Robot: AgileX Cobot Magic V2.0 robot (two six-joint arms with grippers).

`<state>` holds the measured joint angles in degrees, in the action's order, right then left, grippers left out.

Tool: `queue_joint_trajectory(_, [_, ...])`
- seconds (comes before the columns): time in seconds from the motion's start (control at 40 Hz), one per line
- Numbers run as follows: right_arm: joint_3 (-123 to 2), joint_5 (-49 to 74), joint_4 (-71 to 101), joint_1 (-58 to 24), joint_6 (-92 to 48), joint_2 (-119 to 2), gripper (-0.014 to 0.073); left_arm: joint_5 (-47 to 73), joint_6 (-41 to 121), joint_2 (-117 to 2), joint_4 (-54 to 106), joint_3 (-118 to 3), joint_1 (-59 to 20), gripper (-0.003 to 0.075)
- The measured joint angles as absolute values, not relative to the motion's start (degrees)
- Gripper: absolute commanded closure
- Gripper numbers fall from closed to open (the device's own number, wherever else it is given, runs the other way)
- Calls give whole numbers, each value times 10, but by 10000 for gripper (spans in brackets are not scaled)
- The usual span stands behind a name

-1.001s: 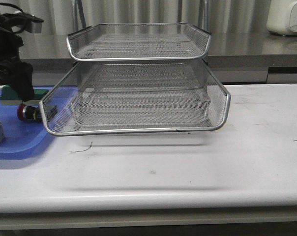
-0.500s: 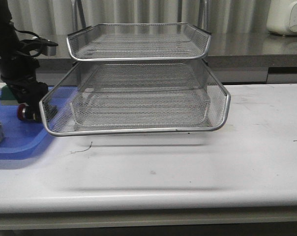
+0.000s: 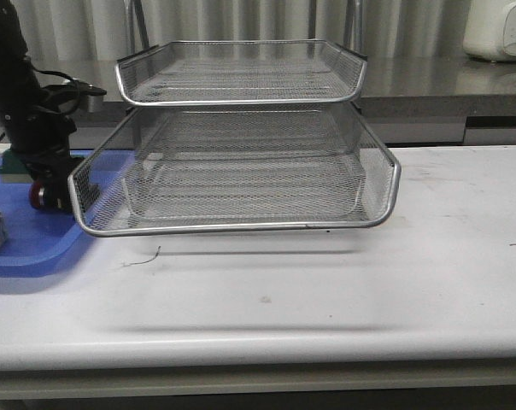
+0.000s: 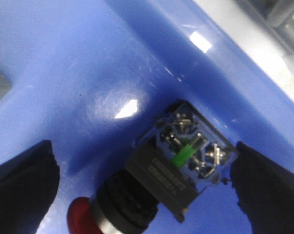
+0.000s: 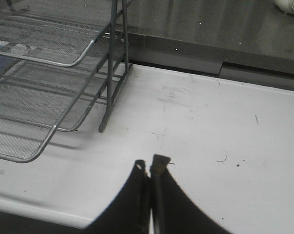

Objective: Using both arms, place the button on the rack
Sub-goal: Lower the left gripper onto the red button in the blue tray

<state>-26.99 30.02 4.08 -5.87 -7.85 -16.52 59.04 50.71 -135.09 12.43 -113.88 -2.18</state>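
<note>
Left gripper, fingers spread, straddles the button lying in the blue tray, positioned for grasping; right gripper pressed together, idle.

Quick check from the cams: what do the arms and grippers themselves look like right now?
The left arm is bulky and black, with black cables looping off it and a small grey fitting at its side. The left gripper has matte black, blunt fingers. The right gripper has slim black fingers that widen toward the base. No markings are visible.
</note>
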Motion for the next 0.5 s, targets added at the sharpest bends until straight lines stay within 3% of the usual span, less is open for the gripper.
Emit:
queue_joint_trajectory(0.23, [-270, 300, 41, -59, -79, -165, 654, 588, 507, -1354, 125, -1140, -22, 50])
queue_joint_trajectory(0.3, [-270, 300, 41, -59, -79, -165, 654, 588, 507, -1354, 126, -1140, -22, 83])
queue_joint_trajectory(0.5, [-270, 300, 41, -59, -79, -165, 654, 593, 507, -1354, 126, -1140, -22, 357])
